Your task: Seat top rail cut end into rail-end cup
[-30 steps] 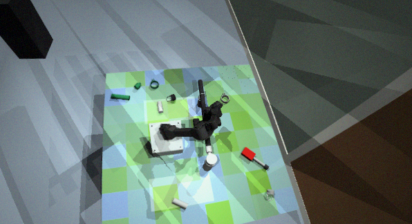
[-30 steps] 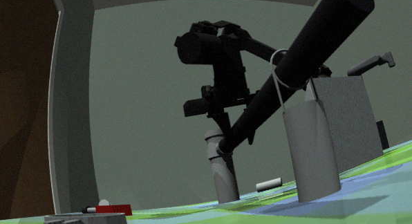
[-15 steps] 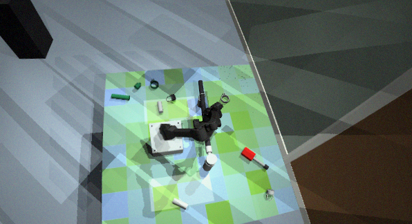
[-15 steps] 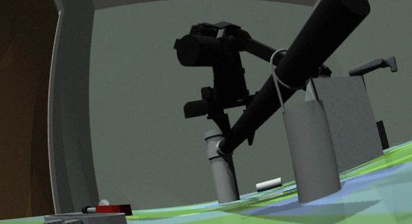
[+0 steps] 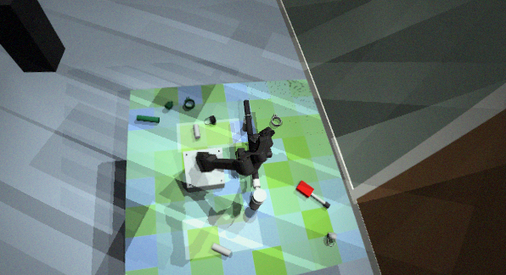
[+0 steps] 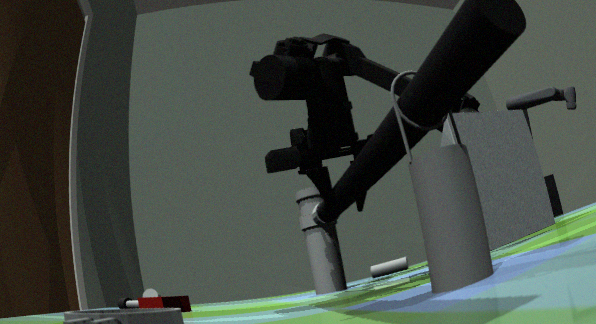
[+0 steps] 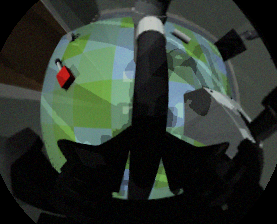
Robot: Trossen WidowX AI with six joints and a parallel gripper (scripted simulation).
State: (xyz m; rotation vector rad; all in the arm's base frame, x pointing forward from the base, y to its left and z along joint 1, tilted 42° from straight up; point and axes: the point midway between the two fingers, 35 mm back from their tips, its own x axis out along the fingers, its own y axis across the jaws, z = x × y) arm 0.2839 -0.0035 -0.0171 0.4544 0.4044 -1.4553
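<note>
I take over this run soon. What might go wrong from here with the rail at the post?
The gripper is shut on the rail, whose end meets the cup high on the post. Pushing off-line could drag the band down or tilt the post. Opening early may let the rail slide back through the wire loop.

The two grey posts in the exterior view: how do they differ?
The near post looks wider; the far post looks slimmer. The near post carries a wire loop that the dark rail passes through; the far post meets the rail's lower end near its cap. Both stand upright and are grey.
</note>
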